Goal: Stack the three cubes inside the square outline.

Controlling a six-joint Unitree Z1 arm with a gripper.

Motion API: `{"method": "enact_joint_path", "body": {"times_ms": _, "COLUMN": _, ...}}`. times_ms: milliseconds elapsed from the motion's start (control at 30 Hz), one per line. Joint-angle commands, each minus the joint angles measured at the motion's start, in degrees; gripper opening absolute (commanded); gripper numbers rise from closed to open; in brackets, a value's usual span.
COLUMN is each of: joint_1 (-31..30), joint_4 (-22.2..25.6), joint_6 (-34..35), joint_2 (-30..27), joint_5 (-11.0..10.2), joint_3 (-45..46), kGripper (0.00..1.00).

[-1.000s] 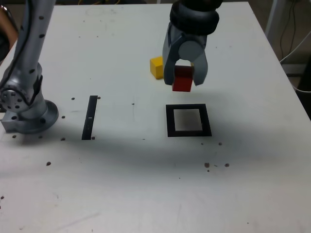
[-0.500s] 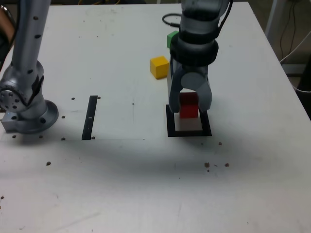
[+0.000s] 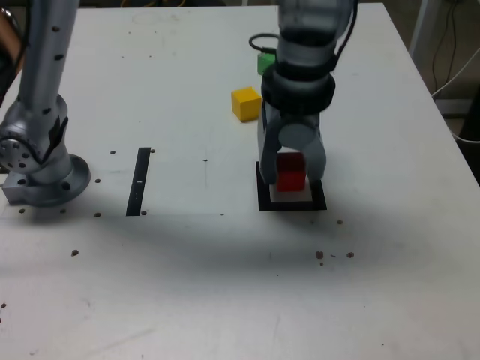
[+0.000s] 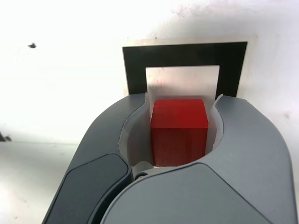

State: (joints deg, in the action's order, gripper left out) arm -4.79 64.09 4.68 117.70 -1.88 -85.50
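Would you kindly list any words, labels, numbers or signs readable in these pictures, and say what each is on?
None can be read.
The red cube, yellow cube and green cube have plain faces.
The square outline, black strip, gripper and table carry no lettering.

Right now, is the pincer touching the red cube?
Touching. In the wrist view the pincer has its two jaws pressed against both sides of the red cube, with no gap between them.
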Motion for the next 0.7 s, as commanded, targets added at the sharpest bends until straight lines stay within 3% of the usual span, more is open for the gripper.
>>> {"method": "enact_joint_path", "body": {"times_ms": 0, "joint_1": 0.0, "joint_4": -0.3, "joint_6": 0.0, "joint_2": 0.8, "joint_5": -0.3, "joint_3": -0.3, "kGripper": 0.39}}
{"method": "enact_joint_path", "body": {"times_ms": 300, "joint_1": 0.0, "joint_4": -0.1, "joint_6": 0.0, "joint_2": 1.4, "joint_5": -1.2, "joint_3": 0.1, "kGripper": 0.43}}
{"method": "enact_joint_path", "body": {"times_ms": 400, "joint_1": 0.0, "joint_4": -0.6, "joint_6": 0.0, "joint_2": 1.6, "joint_5": -1.1, "joint_3": 0.4, "kGripper": 0.54}}
{"method": "enact_joint_path", "body": {"times_ms": 567, "joint_1": 0.0, "joint_4": -1.9, "joint_6": 0.0, "joint_2": 1.6, "joint_5": -0.9, "joint_3": 1.1, "kGripper": 0.83}}
{"method": "enact_joint_path", "body": {"times_ms": 667, "joint_1": 0.0, "joint_4": -1.9, "joint_6": 0.0, "joint_2": 1.2, "joint_5": -0.9, "joint_3": 1.6, "kGripper": 0.96}}
